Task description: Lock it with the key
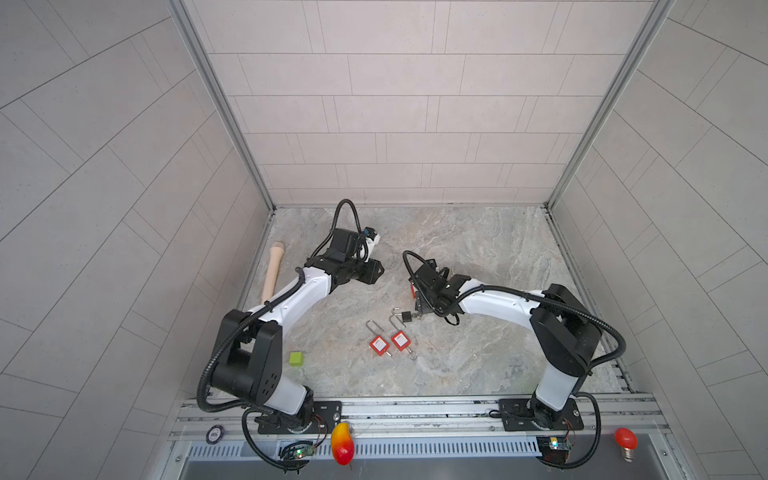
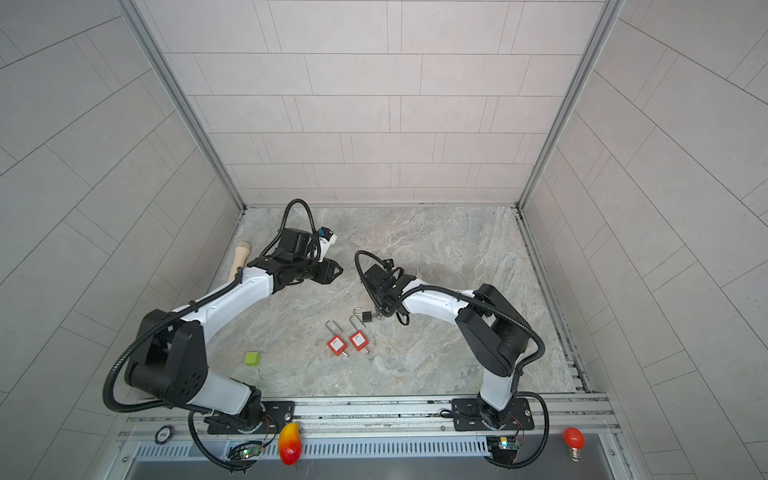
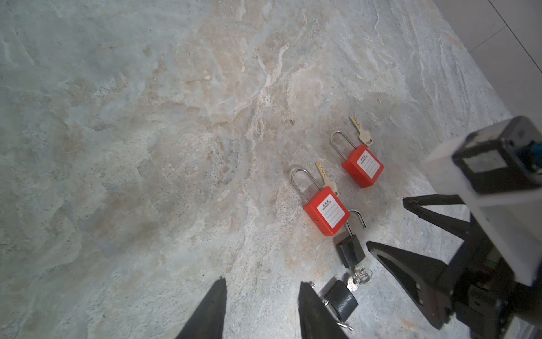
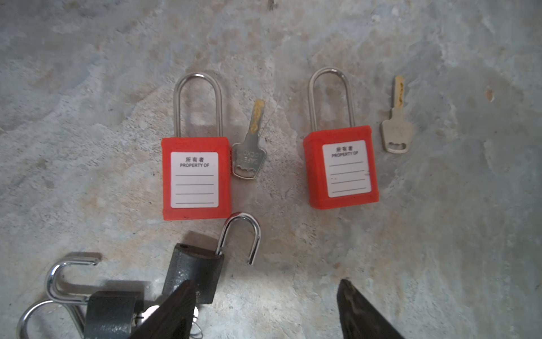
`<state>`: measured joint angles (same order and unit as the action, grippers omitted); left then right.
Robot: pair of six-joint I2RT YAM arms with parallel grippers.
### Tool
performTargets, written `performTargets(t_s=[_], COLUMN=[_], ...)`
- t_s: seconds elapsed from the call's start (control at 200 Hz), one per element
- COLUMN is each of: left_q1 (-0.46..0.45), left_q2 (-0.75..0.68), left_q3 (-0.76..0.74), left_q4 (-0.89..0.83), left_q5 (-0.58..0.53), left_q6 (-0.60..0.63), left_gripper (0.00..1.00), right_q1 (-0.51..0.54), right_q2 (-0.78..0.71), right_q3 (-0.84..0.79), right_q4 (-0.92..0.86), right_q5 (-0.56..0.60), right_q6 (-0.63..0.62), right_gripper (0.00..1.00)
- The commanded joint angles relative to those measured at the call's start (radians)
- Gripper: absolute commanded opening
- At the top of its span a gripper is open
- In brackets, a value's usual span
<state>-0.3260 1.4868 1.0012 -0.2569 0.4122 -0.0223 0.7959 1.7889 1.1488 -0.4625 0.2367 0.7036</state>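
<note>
Shows one black padlock (image 4: 192, 273), shackle open and keys (image 3: 357, 277) at its base, lying on the stone table (image 4: 88, 117) at one fingertip of the wide-spread, empty right gripper (image 4: 265, 282), just beside a red padlock (image 4: 195, 179), with the left gripper (image 3: 263, 281) likewise spread and empty.

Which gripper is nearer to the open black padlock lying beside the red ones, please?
Right. The right gripper hangs open right at the black padlock; the left gripper hovers farther back, well apart from it.

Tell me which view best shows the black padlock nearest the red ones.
Right wrist view: the black padlock is close, its shackle plainly open. Left wrist view shows it smaller; both top views, tiny.
</note>
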Motion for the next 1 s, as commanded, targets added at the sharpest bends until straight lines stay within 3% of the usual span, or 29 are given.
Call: performTargets(t_s=[0.0,0.626,0.996], left_q1=[-0.002,-0.002,-0.002], left_q2=[-0.055,-0.044,-0.014], left_q3=[-0.042,-0.047,-0.024], left_q4=[0.039,0.044,0.036], left_q5=[0.012,-0.004,-0.009], left_q6=[0.0,0.056,0.07], left_gripper=[0.46,0.46,0.46], right_q1=[0.026,0.023,0.019], right_q2=[0.034,0.174,0.114], right_q3=[0.038,0.132,0.046], right_q4=[-0.031,-0.099,-0.111], right_q5=[0.029,0.031,0.013], right_q6=[0.067,0.123,0.081], right_gripper=[0.78,0.66,0.61])
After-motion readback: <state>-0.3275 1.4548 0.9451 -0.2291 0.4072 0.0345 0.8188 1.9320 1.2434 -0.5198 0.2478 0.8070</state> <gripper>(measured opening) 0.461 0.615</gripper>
